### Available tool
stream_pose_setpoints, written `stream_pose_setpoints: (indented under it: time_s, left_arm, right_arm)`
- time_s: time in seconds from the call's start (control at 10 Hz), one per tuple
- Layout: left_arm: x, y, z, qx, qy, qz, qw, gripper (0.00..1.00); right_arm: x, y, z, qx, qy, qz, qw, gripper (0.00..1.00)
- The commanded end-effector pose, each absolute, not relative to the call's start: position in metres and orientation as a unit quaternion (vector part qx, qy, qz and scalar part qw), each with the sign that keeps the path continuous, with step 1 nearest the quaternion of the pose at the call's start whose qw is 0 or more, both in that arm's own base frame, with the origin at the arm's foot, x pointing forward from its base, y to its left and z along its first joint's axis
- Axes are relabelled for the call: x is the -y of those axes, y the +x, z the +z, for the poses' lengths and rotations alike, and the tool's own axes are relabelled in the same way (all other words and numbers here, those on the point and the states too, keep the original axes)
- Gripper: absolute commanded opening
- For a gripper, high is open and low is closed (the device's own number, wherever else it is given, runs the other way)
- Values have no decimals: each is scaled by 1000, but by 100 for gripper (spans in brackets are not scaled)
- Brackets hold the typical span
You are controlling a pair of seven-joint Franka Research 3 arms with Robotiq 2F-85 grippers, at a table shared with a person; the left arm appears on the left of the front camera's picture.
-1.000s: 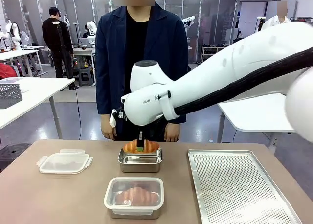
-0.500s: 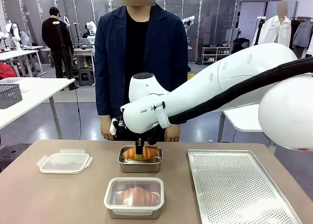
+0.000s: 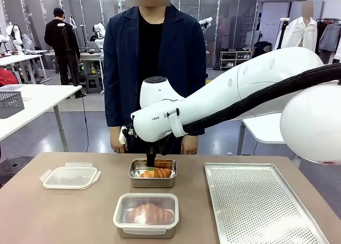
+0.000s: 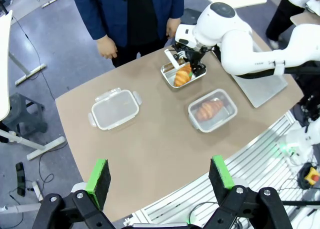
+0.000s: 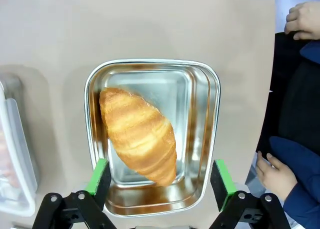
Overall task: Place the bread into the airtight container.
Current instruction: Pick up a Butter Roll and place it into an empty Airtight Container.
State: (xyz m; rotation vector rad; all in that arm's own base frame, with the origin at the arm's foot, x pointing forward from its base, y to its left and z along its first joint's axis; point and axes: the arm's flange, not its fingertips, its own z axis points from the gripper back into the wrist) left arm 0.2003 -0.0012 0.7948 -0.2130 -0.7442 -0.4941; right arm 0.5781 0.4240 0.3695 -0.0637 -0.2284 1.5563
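At the left of the table a loose plastic lid (image 3: 70, 177) is lying flat, well apart from the work. Nearer the middle, at the near edge, a lidded container (image 3: 145, 215) is seen with a croissant already sealed inside it. Just beyond it, toward the person (image 3: 146, 68), the open steel container (image 3: 153, 175) is standing, and the bread (image 3: 155, 172) is lying in it, resting on the bottom and against one wall.

The right gripper (image 3: 151, 160) is being held directly over this container, jaws spread wide and holding nothing; in the right wrist view both green pads (image 5: 98, 176) are seen flanking the tray's short span with the bread (image 5: 139, 135) between and below them, untouched. The bread's long axis is running diagonally across the steel container (image 5: 204, 79), corner to corner, so it is lying skewed to the line between the pads.

The left gripper (image 4: 160, 175) is being held high and back from the table, also spread open and empty, far from the bread (image 4: 182, 75); the right arm is much the nearer. The placing is judged done, and the loose lid, lying to the left, is probably what is called for next.
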Motion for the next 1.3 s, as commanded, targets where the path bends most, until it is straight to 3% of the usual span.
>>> stream_pose_setpoints:
  time_s: [0.0,1.2]
  left_arm:
    - [1,200,795,359,-103,-246,895,100]
    - [1,200,795,359,-103,-246,895,100]
  right_arm:
    - [-425,578,367,101,-28,699,707,100]
    - [-425,578,367,101,-28,699,707,100]
